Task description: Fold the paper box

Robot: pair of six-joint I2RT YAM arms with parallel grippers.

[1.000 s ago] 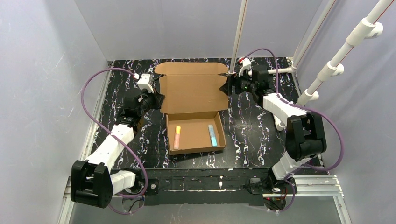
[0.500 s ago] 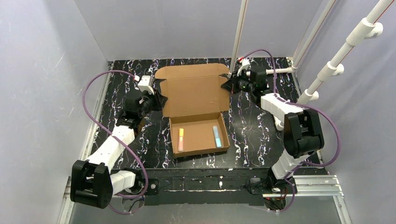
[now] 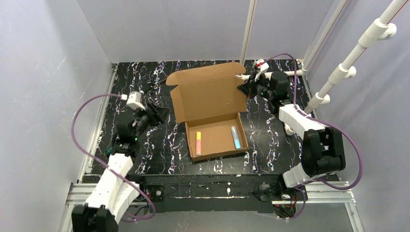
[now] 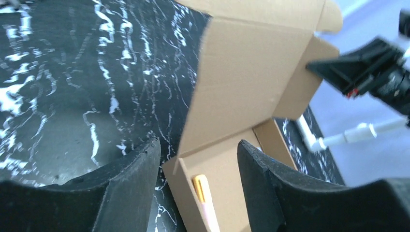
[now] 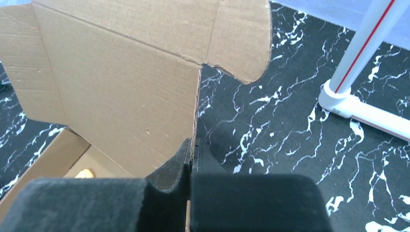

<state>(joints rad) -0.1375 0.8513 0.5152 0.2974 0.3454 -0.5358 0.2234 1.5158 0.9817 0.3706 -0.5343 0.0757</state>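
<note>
Right wrist view: the pinched strip of cardboard is hidden by the closed fingertips of the right gripper point(image 5: 192, 147), which is clamped on the right edge of the raised lid of the paper box point(image 3: 208, 94), just below 1 rounded corner flap point(image 5: 241, 38). Left wrist view: the left gripper point(image 4: 198, 145) is seen standing wide with nothing held; its 2 fingers point(image 4: 130, 188) cover the near table point(image 4: 58, 96), and the box lies just ahead of them, apart, its near corner framed in the gap. The box tray is cut off at the lower edge of that view. From above, 1 box is counted, lid tilted up and back, tray open on the table between the 2 grippers. 2 markers lie in the tray, well apart: 1 orange-pink marker point(image 3: 198, 143) on the side toward the left gripper, 1 blue marker point(image 3: 236, 137) on the side toward the right gripper. Any print on the markers is too small to be read. The orange tip is caught in each wrist view, with part of the pink body in the left one. 1 white pipe point(image 5: 358, 53) with a red line is seen beyond the right gripper, its top cut off.
</note>
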